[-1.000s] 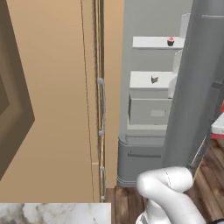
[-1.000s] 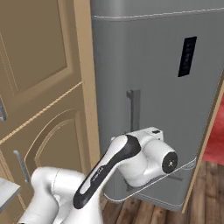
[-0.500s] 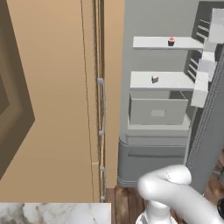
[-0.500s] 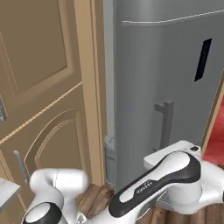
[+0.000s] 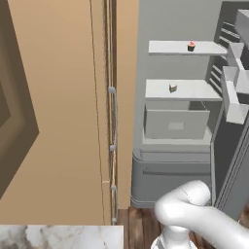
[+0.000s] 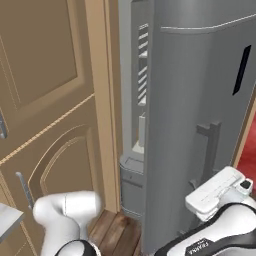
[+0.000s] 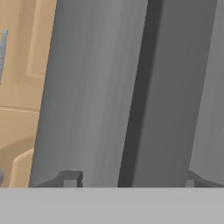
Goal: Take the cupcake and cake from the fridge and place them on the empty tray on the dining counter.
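The cupcake (image 5: 191,46) sits on the top shelf (image 5: 182,47) inside the fridge (image 5: 194,126), near that shelf's middle, and the cake (image 5: 172,88) lies on the next shelf down (image 5: 181,90), roughly at its middle, just above the grey drawer (image 5: 176,123). Both stand alone on their shelves, which should make each an easy pick from the front.

The fridge door (image 6: 200,115) is swung wide, so the left base view looks straight into the shelves. In the right base view that door stands edge-on with its outer face toward the camera, and the hand sits low by its handle (image 6: 207,150). That placement fits the step in hand: the door had to be opened before anything inside could be reached.

In the hand view the gripper (image 7: 131,180) looks along the grey door face, its two dark finger tips (image 7: 70,178) set well apart at the bottom with nothing between them. The jaws look released and empty, the dark recess of the door running up between them.

Judging by this, the door step is done and both sweets remain to be fetched; the arm would need to come round the door edge toward the shelves.
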Controlling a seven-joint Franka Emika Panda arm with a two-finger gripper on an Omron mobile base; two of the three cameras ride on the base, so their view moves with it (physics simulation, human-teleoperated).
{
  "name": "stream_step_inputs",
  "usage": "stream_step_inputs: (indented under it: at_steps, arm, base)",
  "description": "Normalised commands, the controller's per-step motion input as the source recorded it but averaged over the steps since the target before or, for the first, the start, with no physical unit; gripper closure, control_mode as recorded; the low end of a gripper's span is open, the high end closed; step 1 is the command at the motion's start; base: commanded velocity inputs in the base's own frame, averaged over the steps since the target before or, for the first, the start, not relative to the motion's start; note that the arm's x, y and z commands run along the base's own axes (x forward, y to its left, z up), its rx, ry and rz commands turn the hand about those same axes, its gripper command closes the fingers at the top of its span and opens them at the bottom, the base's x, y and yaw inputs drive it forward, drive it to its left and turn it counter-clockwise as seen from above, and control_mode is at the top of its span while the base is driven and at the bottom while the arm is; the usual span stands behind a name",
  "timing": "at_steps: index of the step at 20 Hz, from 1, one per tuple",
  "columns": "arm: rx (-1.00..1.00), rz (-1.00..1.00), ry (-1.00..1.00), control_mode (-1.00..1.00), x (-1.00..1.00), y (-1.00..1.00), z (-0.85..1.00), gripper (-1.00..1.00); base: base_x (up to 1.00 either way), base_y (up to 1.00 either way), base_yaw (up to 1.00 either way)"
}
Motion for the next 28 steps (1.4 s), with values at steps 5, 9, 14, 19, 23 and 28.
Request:
stream_step_inputs:
  at_steps: [5,9,14,19,23,28]
  arm:
    - [-0.06,-0.31,-0.19,-1.00,-0.58,1.00,0.00,-1.00]
    - [0.00,-0.48,-0.27,-1.00,-0.95,0.57,0.00,-1.00]
    - [-0.01,-0.54,-0.33,-1.00,-0.91,0.05,0.00,-1.00]
    - [-0.01,-0.56,-0.22,-1.00,-0.77,0.00,0.00,-1.00]
    - [0.00,-0.45,-0.02,-1.00,-0.92,-0.11,0.00,-1.00]
    - [0.00,-0.54,-0.01,-1.00,-0.82,-0.30,-0.08,-1.00]
  base:
    - [0.00,0.00,0.00]
    - [0.00,0.00,0.00]
    - [0.00,0.00,0.00]
    - [0.00,0.00,0.00]
    - [0.00,0.00,0.00]
    - [0.00,0.00,0.00]
